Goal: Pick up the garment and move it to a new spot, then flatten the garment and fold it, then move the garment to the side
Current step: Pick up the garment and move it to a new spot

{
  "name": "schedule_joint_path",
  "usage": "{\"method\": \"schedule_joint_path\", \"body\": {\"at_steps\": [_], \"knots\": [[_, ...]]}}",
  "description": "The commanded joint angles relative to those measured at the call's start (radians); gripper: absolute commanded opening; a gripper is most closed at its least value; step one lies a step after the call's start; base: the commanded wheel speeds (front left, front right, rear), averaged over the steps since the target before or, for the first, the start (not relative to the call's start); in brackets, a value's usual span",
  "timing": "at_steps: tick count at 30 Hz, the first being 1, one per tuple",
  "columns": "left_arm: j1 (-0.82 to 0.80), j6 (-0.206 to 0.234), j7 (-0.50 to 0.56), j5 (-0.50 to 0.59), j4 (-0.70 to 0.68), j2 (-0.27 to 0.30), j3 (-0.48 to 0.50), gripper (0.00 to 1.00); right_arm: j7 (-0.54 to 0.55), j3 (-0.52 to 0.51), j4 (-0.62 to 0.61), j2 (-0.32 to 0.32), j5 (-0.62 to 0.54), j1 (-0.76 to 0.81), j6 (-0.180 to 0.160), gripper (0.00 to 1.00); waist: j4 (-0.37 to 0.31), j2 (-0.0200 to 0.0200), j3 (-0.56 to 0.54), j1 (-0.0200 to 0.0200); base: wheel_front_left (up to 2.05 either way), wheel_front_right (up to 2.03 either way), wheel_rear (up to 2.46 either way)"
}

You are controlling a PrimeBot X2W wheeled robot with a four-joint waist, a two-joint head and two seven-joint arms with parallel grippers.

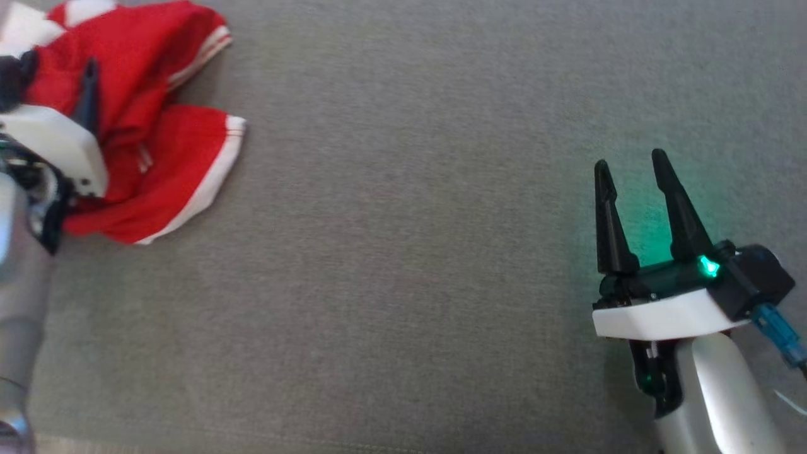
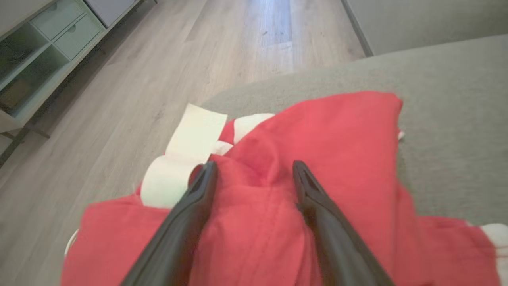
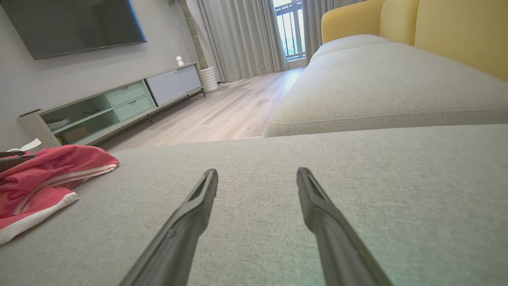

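Pickup step: the left gripper (image 2: 254,165) stood spread over the crumpled garment (image 2: 349,131) at far left, perhaps touching it. Next, it needed closing. The right gripper (image 1: 630,160) hung released.

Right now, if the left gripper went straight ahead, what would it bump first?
Probably the red garment: the open left gripper points into its bunched fold, though how close is unclear.

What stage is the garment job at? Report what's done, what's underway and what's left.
Done: nothing visibly; the red garment lies crumpled at the grey cushion's left edge. In hand: the left gripper, open, has its fingers on either side of a fabric ridge, not closed. The right gripper hovers open over bare cushion, apart from the garment. Left: lifting, moving, flattening, folding, setting aside.
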Motion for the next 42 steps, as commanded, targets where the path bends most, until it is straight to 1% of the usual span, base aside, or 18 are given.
{"method": "schedule_joint_path", "body": {"at_steps": [1,5,9,10,11,15,20,22,26,29,33,36,38,39,40,42], "knots": [[-0.044,0.002,0.013,-0.011,0.004,0.086,0.015,1.00,-0.011,0.023,-0.041,-0.003,-0.006,-0.019,-0.001,1.00,-0.032,0.0000,0.031,-0.0003,0.00,0.00,0.00],[-0.080,0.002,0.067,-0.036,0.102,0.113,-0.034,1.00,-0.011,0.022,-0.051,-0.003,0.001,-0.025,-0.001,1.00,-0.047,0.0000,0.044,-0.0003,0.00,0.00,0.00],[-0.105,0.002,0.074,-0.051,0.175,0.118,-0.052,1.00,-0.011,0.018,-0.051,-0.003,0.003,-0.029,-0.001,1.00,-0.051,0.0000,0.051,-0.0003,0.00,0.00,0.00],[-0.108,0.002,0.074,-0.057,0.189,0.115,-0.056,0.39,-0.011,0.017,-0.049,-0.003,0.003,-0.030,-0.001,1.00,-0.051,0.0000,0.051,-0.0003,0.00,0.00,0.00],[-0.112,0.002,0.069,-0.063,0.198,0.112,-0.061,0.00,-0.011,0.015,-0.047,-0.003,0.004,-0.030,-0.001,1.00,-0.051,0.0000,0.049,-0.0003,0.00,0.00,0.00],[-0.134,0.002,0.009,-0.073,0.217,0.114,-0.076,0.00,-0.011,0.013,-0.034,-0.003,0.011,-0.027,-0.001,1.00,-0.046,0.0000,0.029,-0.0003,0.00,0.00,0.00],[-0.174,0.002,-0.116,-0.069,0.213,0.117,-0.080,0.00,-0.011,0.023,-0.013,-0.003,0.025,-0.021,-0.001,1.00,-0.040,0.0000,-0.027,-0.0003,0.00,0.00,0.00],[-0.190,0.002,-0.159,-0.092,0.206,0.109,-0.063,0.00,-0.011,0.024,-0.006,-0.003,0.038,-0.016,-0.001,1.00,-0.038,0.0000,-0.056,-0.0003,0.00,0.00,0.00],[-0.216,0.002,-0.225,-0.103,0.167,0.111,-0.067,0.00,-0.011,0.036,0.009,-0.003,0.061,-0.001,-0.001,1.00,-0.042,0.0000,-0.115,-0.0003,0.00,0.00,0.00],[-0.224,0.002,-0.252,-0.116,0.116,0.104,-0.074,0.00,-0.011,0.043,0.015,-0.003,0.082,0.010,-0.001,1.00,-0.049,0.0000,-0.156,-0.0003,0.00,0.00,0.00],[-0.216,0.002,-0.258,-0.137,0.022,0.090,-0.092,0.00,-0.011,0.056,0.020,-0.003,0.107,0.024,-0.001,1.00,-0.065,0.0000,-0.199,-0.0003,0.00,0.00,0.00],[-0.198,0.003,-0.232,-0.145,-0.053,0.075,-0.106,0.00,-0.011,0.061,0.020,-0.003,0.124,0.033,-0.001,1.00,-0.084,0.0000,-0.225,-0.0003,0.00,0.00,0.00],[-0.182,0.013,-0.205,-0.148,-0.111,0.058,-0.116,0.00,-0.011,0.064,0.017,-0.003,0.136,0.037,-0.001,1.00,-0.100,0.0000,-0.235,-0.0003,0.00,0.00,0.00],[-0.161,0.024,-0.170,-0.150,-0.173,0.039,-0.130,0.00,-0.011,0.069,0.013,-0.003,0.144,0.038,-0.001,1.00,-0.119,0.0000,-0.237,-0.0003,0.00,0.00,0.00],[-0.161,0.024,-0.170,-0.150,-0.173,0.039,-0.130,0.00,-0.011,0.069,0.013,-0.003,0.144,0.038,-0.001,1.00,-0.119,0.0000,-0.237,-0.0003,0.00,0.00,0.00],[-0.138,0.042,-0.137,-0.154,-0.237,0.019,-0.143,0.00,-0.011,0.074,0.008,-0.003,0.151,0.034,-0.001,1.00,-0.144,0.0000,-0.234,-0.0003,0.00,0.00,0.00]]}}
